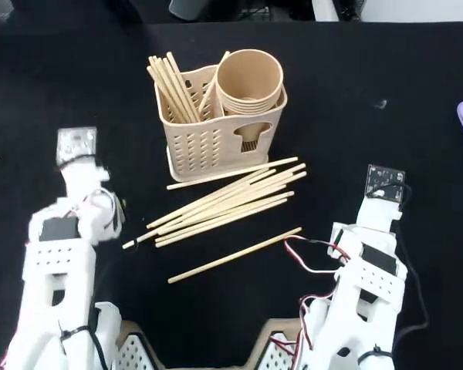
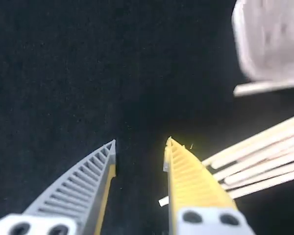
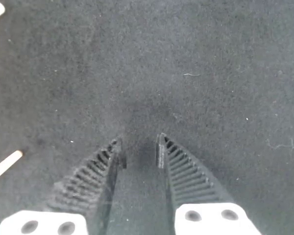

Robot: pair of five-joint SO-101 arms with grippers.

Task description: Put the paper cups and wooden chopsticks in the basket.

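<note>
Your basket [image 1: 216, 142] stands toward 12 o'clock on the black table [image 1: 386, 69], with stacked paper cups [image 1: 249, 77] in its 3 o'clock compartment and wooden chopsticks [image 1: 174, 89] leaning in its 9 o'clock one. A pile of loose chopsticks [image 1: 231, 199] lies at the table's centre, with a single chopstick [image 1: 235, 255] apart toward 6 o'clock. Your left gripper [image 2: 139, 147], at 8 o'clock near the pile's ends, has its fingers spread and empty. Your right gripper [image 3: 139, 144], at 4 o'clock, has its fingers slightly parted, holding nothing.
</note>
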